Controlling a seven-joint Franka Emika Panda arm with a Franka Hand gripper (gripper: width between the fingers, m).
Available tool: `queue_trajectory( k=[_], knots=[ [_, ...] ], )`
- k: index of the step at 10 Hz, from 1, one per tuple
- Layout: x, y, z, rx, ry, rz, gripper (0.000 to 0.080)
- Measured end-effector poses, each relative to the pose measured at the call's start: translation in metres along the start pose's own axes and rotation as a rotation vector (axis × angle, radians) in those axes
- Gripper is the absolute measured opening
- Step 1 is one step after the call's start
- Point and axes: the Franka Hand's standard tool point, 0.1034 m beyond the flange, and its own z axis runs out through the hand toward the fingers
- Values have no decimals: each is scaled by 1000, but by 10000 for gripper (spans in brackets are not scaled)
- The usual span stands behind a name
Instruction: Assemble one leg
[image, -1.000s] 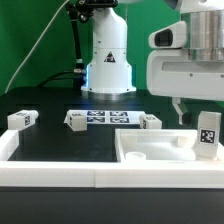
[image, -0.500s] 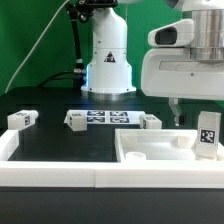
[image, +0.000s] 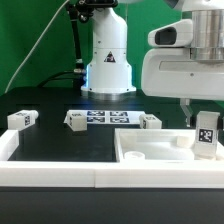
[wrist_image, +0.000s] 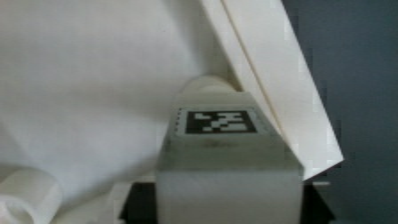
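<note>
Standing upright in a corner of the white panel (image: 165, 152), tight against its raised rim, the leg (image: 207, 134) faces its black-and-white tag outward. It is probably there because a corner is where a leg joins the panel. Whether it is already seated in the panel cannot be read from these views.

The hand (image: 192, 118) hangs over that same corner with one finger (image: 187, 114) lowered just beside the leg. The wrist view has the leg centred under the camera, so the hand looks lined up with it. It is pinching the leg.

The panel works like a shallow tray. Inside its rim, besides the leg, are a short round stub (image: 180, 141) near the leg and a low round mark farther along the floor – perhaps sockets, but too small to be sure.

Beyond the panel's far rim, on the black tabletop (image: 60, 142), three loose posts (image: 77, 120) lie apart. The marker board (image: 105, 118) lies flat among them.
</note>
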Motion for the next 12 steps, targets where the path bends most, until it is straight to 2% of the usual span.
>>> queue_trajectory(
  k=[2, 10, 12],
  knots=[
    [-1, 0, 1, 15, -12, 207, 290],
    [-5, -2, 1, -4, -4, 1246, 291],
    [-5, -3, 0, -5, 3, 1388, 291]
  ],
)
